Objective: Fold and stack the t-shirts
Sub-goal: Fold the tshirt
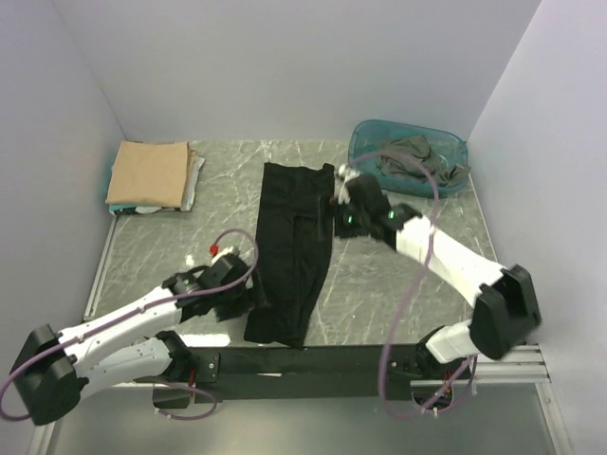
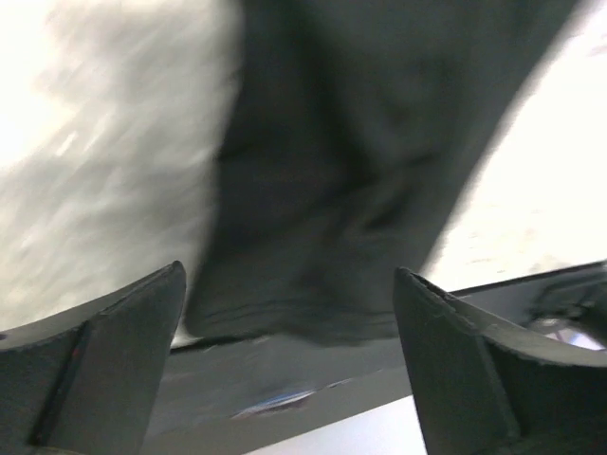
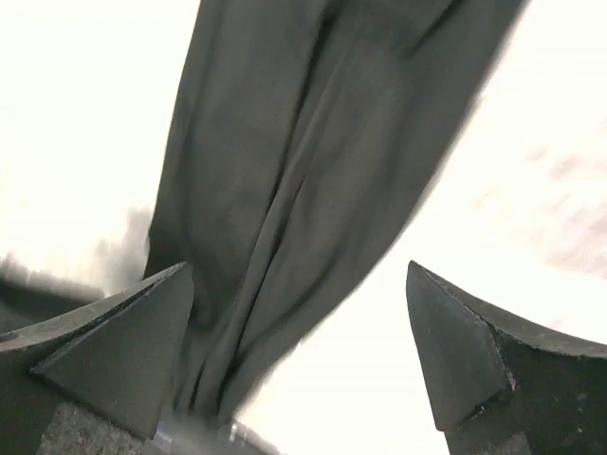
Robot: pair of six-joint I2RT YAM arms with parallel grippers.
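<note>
Black trousers (image 1: 294,256) flanked by left tool (image 1: 245,300) and right tool (image 1: 336,197), both reaching low, jaws wide.

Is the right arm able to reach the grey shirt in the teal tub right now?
Probably yes: the right gripper hangs open and empty near the tub, and the grey shirt lies uncovered in it.
</note>
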